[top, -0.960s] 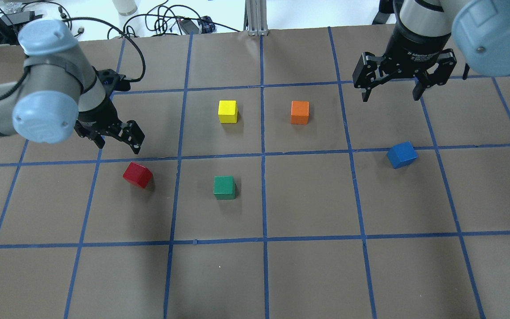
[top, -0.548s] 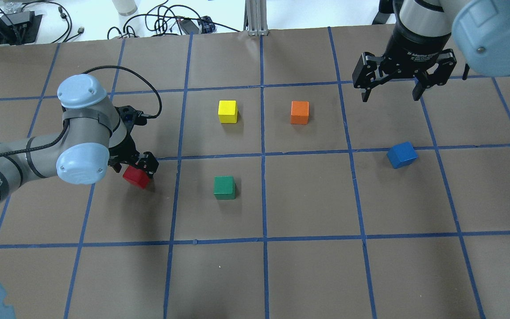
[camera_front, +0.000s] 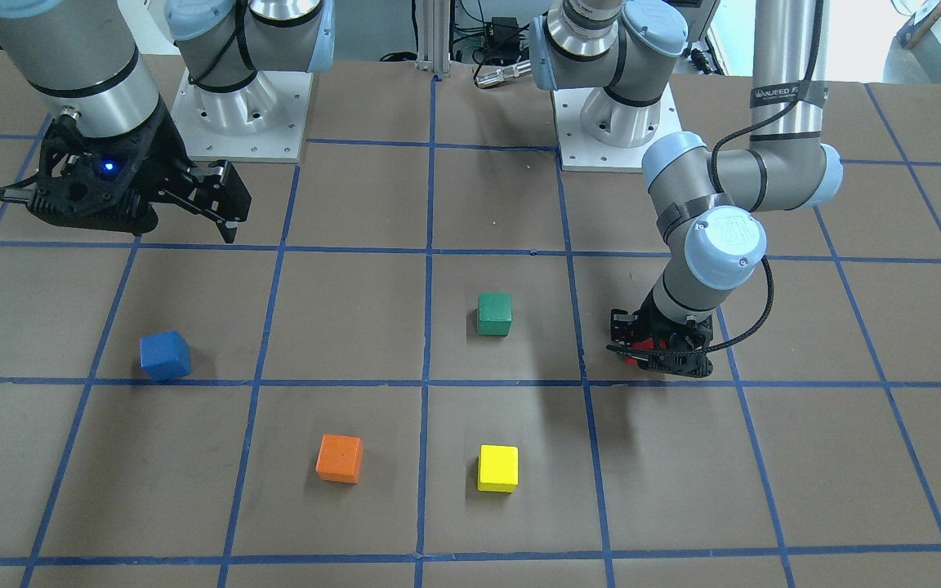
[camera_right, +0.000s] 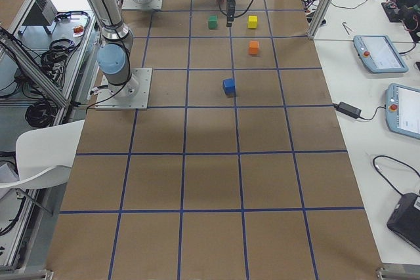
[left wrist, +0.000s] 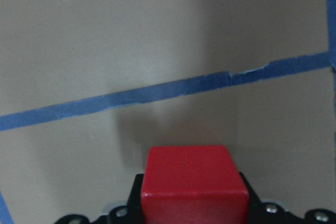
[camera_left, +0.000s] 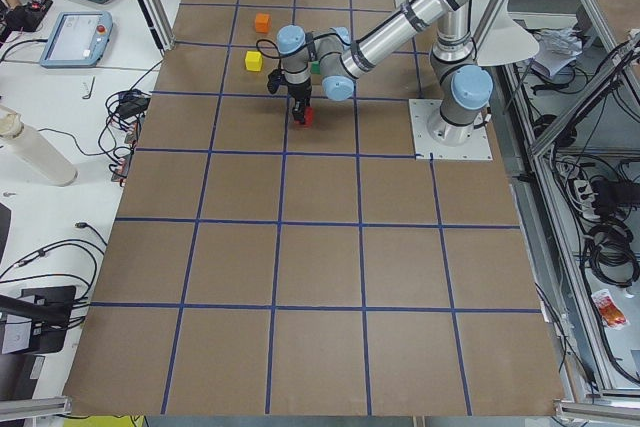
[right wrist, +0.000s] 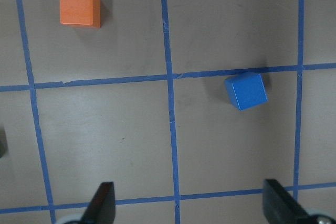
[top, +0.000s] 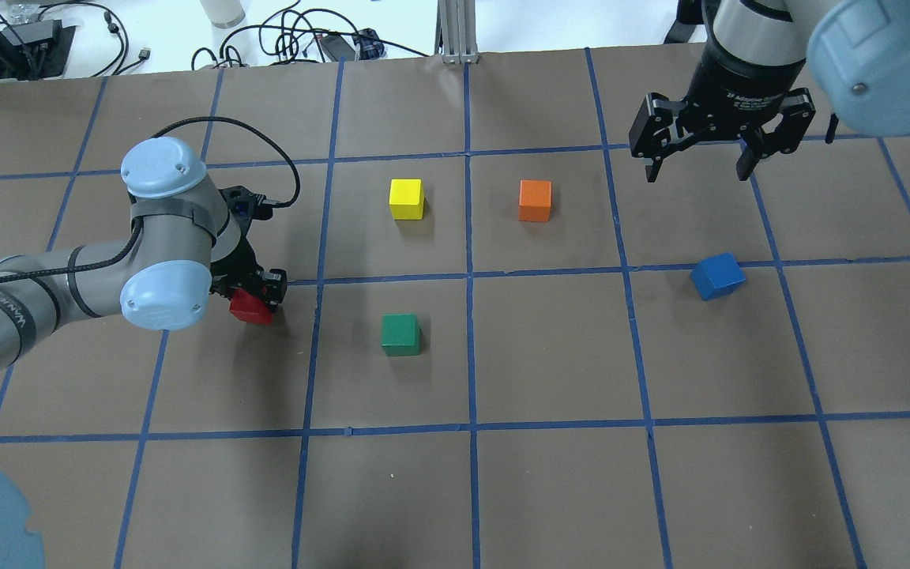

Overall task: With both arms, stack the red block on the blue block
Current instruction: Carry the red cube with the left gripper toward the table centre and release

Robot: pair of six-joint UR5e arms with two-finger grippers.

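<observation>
Overhead exterior showed left pincer point(top: 259, 295) grasping the red block point(top: 247, 310). Right pincer point(top: 696, 174) hung released at twelve o'clock of the blue block point(top: 717, 276).

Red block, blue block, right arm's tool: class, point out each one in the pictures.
red block point(left wrist: 193, 174), left wrist view, its upper face.
blue block point(top: 716, 273), overhead view, its top face.
right tool point(top: 696, 175), overhead view, gap midway between its fingertips.

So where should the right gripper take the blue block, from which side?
Best from above, on two opposite side faces of the blue block. It lies turned against the tape grid, so the open right gripper should rotate to match. Its sides are all free.
</observation>
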